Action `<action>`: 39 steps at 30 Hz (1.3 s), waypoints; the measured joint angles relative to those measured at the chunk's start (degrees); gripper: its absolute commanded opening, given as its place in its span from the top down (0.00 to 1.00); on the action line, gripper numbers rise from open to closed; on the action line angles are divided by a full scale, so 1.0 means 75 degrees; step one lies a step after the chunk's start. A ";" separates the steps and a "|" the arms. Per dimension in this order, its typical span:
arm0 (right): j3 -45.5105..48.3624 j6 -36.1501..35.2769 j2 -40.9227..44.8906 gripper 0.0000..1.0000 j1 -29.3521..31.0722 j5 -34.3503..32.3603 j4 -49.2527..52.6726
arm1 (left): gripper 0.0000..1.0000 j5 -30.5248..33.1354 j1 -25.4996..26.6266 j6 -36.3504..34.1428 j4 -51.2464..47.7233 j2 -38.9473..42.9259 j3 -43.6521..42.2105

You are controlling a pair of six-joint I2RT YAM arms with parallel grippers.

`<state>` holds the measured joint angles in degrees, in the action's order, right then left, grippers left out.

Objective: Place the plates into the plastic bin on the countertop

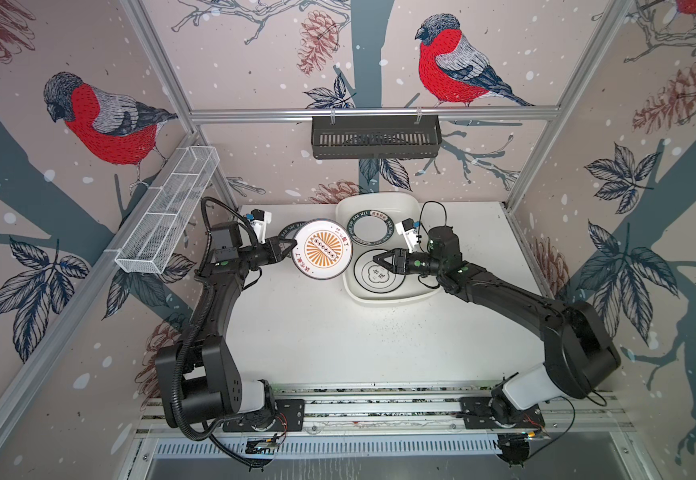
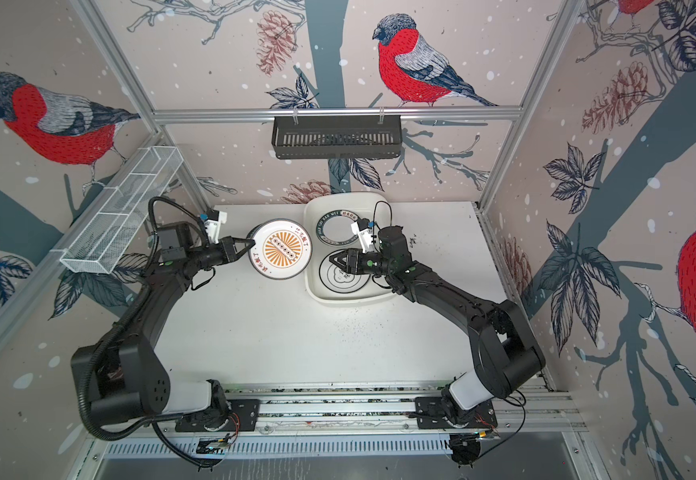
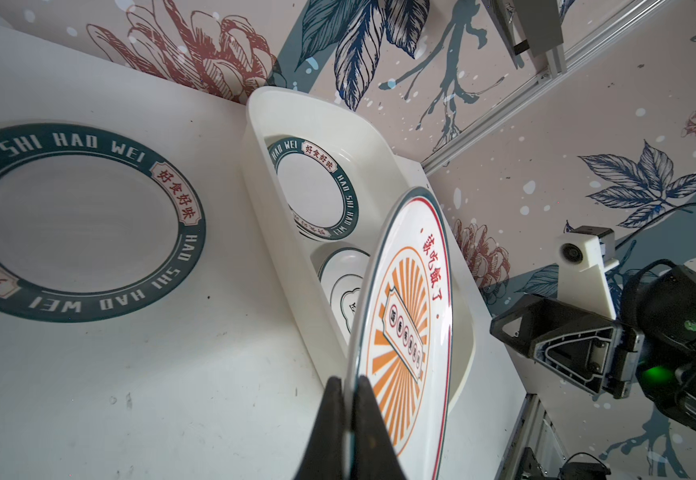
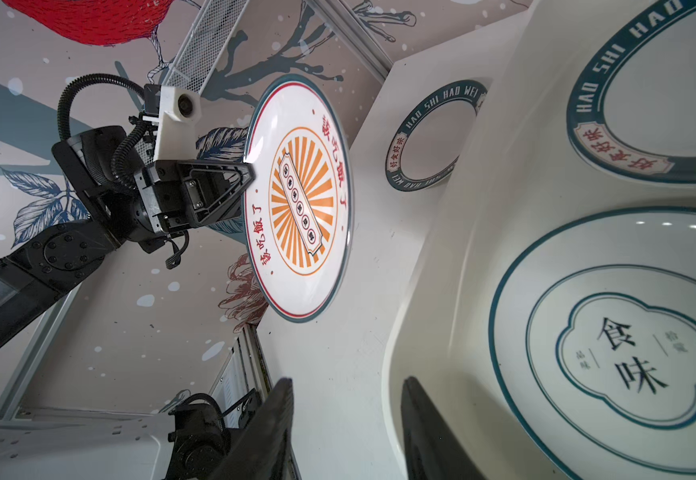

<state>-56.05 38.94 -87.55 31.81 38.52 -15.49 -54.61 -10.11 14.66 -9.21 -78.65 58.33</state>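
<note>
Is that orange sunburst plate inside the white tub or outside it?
Outside. The left claw pinches the sunburst plate by its rim, holding it above the countertop, beside the plastic bin.

Four plates are in plain sight: one orange sunburst plate (image 1: pixel 323 249), one cloud-emblem plate (image 1: pixel 369 280) in the near half of the single plastic bin (image 1: pixel 379 300), and two teal-lettered ones, the far teal plate (image 1: pixel 369 228) in the bin and the left teal plate (image 3: pixel 80 220) outside it. A fifth plate's edge (image 3: pixel 311 228) shows under the far one. There are two baskets, one black slatted basket (image 1: pixel 375 139) and one white wire-mesh basket (image 1: pixel 167 216).

walls: bullfinch wallpaper (image 1: pixel 454 62) | back: black slatted basket (image 1: pixel 375 137) | side wall: white mesh basket (image 1: pixel 167 212)
</note>
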 measured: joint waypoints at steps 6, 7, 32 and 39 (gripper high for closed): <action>-0.0254 -0.0216 0.0000 0.56 0.0291 -0.0385 0.0073 | 1.00 -0.0149 0.0545 0.0000 0.0017 0.0041 0.0061; -0.0271 -0.0227 0.0000 0.56 0.0312 -0.0423 0.0085 | 1.00 -0.0175 0.0600 0.0000 0.0026 0.0044 0.0073; -0.0423 -0.0356 -0.0160 0.82 0.0568 -0.0868 0.0248 | 1.00 -0.0405 0.1040 -0.0411 0.0128 0.0434 0.0029; -0.0321 -0.0175 -0.0166 0.89 0.0551 -0.0729 0.0006 | 1.00 -0.0326 0.1067 -0.0560 0.0114 0.0490 -0.0020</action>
<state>-58.46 37.63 -88.79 35.94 33.06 -15.44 -57.06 -2.11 10.46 -8.36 -74.98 58.17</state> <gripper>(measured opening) 0.122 0.076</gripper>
